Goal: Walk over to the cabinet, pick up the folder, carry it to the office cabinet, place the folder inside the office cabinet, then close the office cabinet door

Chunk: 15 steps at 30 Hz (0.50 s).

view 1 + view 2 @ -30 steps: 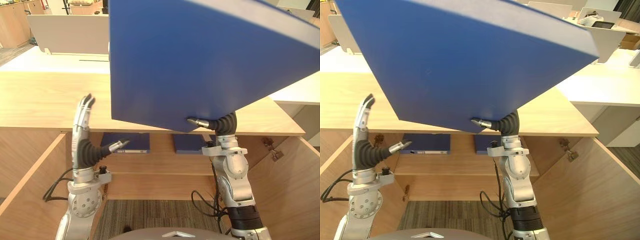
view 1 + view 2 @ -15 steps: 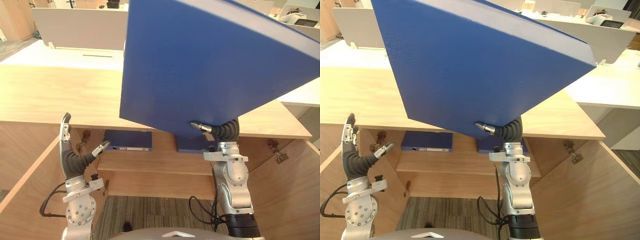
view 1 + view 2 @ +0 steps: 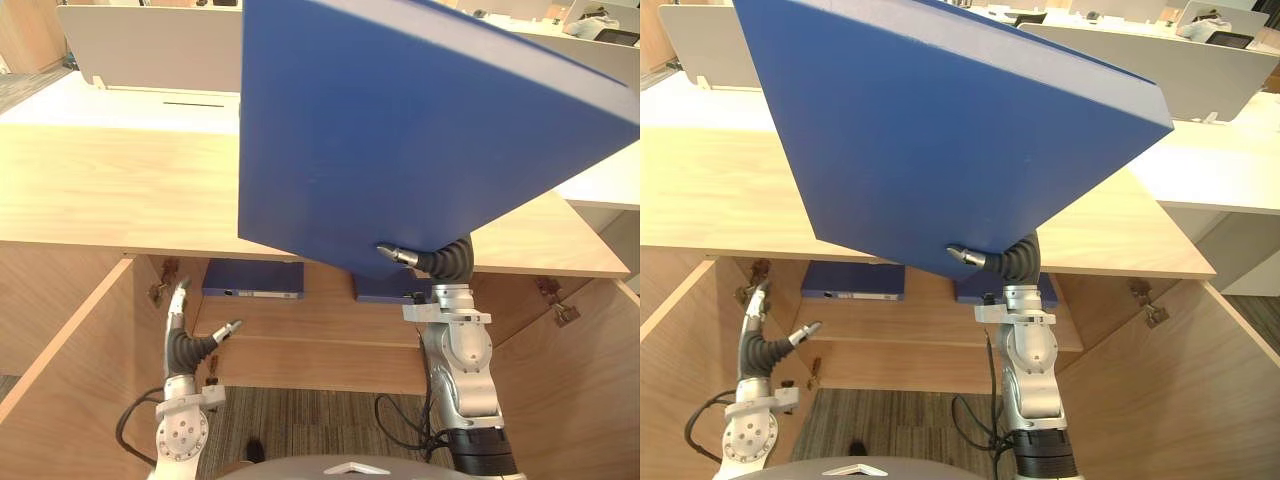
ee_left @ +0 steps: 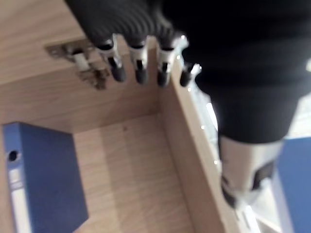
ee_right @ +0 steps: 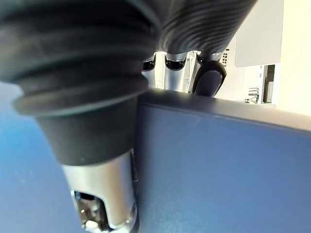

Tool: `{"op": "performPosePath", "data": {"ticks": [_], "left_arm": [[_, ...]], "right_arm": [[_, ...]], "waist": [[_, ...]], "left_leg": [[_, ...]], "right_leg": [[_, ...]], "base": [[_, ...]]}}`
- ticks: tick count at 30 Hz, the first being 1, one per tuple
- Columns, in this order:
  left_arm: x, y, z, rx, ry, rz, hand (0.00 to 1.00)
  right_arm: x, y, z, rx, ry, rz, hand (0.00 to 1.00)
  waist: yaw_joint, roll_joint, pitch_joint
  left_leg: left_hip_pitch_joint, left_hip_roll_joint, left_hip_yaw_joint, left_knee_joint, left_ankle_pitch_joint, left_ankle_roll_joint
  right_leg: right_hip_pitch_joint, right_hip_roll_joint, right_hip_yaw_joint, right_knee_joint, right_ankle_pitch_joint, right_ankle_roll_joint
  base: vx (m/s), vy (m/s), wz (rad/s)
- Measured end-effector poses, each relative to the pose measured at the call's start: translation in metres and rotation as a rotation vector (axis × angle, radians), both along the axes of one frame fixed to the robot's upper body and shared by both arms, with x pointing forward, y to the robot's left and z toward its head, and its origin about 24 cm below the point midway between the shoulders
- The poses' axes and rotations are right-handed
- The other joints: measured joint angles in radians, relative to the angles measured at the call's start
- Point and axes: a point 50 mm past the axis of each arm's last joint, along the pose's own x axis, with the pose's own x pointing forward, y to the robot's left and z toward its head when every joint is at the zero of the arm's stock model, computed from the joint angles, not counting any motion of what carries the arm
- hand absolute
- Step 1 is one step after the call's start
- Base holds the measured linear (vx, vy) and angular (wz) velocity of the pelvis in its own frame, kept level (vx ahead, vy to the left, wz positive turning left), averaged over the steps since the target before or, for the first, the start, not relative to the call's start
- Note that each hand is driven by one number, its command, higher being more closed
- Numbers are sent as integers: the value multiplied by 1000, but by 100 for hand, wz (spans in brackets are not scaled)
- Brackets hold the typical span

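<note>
My left robot hand [image 3: 186, 338] hangs low at my left side, fingers straight, thumb spread, holding nothing. My right forearm stands upright; my right robot hand [image 3: 435, 262] pinches the lower corner of the folder [image 3: 400, 130] between thumb and fingers.

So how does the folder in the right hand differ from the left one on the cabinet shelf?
The held folder is raised and tilted above the cabinet top, pinched at a corner by the right hand; the left shelf folder lies flat on the shelf, untouched. The held folder shows its broad cover; the left shelf folder shows its spine with a pale label. Both are blue.
</note>
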Motion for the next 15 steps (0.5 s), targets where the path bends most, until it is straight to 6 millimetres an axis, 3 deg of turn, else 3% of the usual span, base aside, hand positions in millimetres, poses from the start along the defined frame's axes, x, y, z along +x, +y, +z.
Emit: {"op": "performPosePath", "data": {"ticks": [9,15], "left_arm": [[-18,-6,-56,-14,289,-58,0],[-29,-7,-82,-23,427,-71,0]], "right_arm": [[0,3,1,43,-4,35,100],[-14,6,24,121,-127,112,100]], "waist": [[0,1,1],[-10,8,15]], "left_leg": [[4,4,26,0,-1,0],[20,6,52,0,-7,0]], "right_leg": [[-7,1,14,2,5,-7],[-9,1,39,6,7,-11]], "base": [[1,2,-6],[1,11,-14]]}}
